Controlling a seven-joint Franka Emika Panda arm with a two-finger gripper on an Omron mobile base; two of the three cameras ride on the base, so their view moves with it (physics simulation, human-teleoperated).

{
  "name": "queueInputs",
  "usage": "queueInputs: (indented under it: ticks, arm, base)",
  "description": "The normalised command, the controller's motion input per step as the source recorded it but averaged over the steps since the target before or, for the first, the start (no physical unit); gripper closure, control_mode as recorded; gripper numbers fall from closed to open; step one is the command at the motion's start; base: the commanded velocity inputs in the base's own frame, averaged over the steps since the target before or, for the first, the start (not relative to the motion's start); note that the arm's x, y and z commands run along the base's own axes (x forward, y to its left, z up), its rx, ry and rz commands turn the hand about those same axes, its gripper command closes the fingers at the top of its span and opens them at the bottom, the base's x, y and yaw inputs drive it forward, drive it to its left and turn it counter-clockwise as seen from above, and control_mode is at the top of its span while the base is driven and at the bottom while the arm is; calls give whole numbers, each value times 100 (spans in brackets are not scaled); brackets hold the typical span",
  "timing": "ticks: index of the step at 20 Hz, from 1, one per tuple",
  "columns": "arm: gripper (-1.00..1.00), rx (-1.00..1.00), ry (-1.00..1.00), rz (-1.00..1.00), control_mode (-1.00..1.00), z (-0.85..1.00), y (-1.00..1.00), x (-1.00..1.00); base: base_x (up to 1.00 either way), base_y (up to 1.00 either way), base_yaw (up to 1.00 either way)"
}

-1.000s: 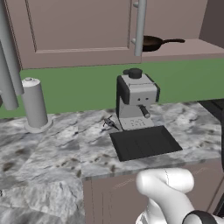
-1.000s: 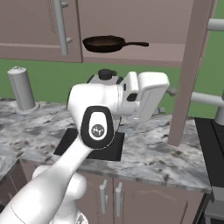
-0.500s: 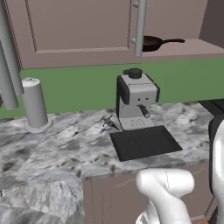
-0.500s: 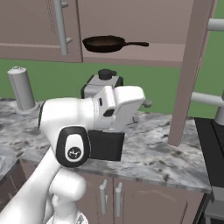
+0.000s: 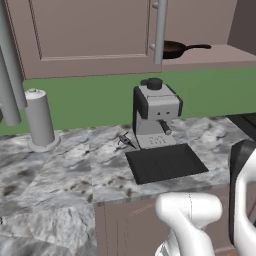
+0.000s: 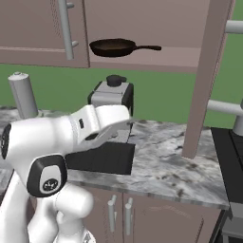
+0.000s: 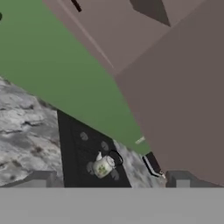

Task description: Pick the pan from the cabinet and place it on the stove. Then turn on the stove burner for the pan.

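Nearest the base cameras, the white arm (image 6: pixel 61 142) folds across the lower left of the right base view, its forearm lying low in front of the coffee machine (image 5: pixel 156 112); judging by this pose, it is swinging toward the open cupboard and has not begun the reach. The gripper itself is hard to make out: in the hand view two blurred grey finger tips (image 7: pixel 41 178) rise at the bottom edge, set well apart with nothing between them, so the fingers look spread and empty, though I cannot tell this with certainty. Beyond them, in the lower middle of the hand view, the stove (image 7: pixel 76 148) lies black against the marbled counter (image 5: pixel 75 170), and a small white floral kettle (image 7: pixel 104 165) sits on one of its grates, so the pan will probably need another burner. On the counter, mid-frame in the left base view, the coffee machine stands just behind a dark mat (image 5: pixel 165 162), with a grey canister (image 5: pixel 39 117) toward the left. Farthest and highest, the cabinet (image 5: pixel 90 35) spans the top of both base views; its door (image 6: pixel 206 76) hangs open at the right of the right base view, exposing the shelf. On that shelf rests the pan (image 6: pixel 113 47), empty, its handle pointing toward frame right, probably the easiest part to grasp.
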Motion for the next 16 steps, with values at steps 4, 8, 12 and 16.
queueInputs:
  ticks: [4,8,12,16]
  arm:
    - [-100,20,0,12,-100,25,66,-14]
    - [-100,20,0,12,-100,46,64,-17]
    - [-100,17,0,10,-100,59,60,-24]
    - [-100,15,0,11,-100,37,64,-27]
  base:
    - [0,0,0]
    - [0,0,0]
    - [0,0,0]
    - [0,0,0]
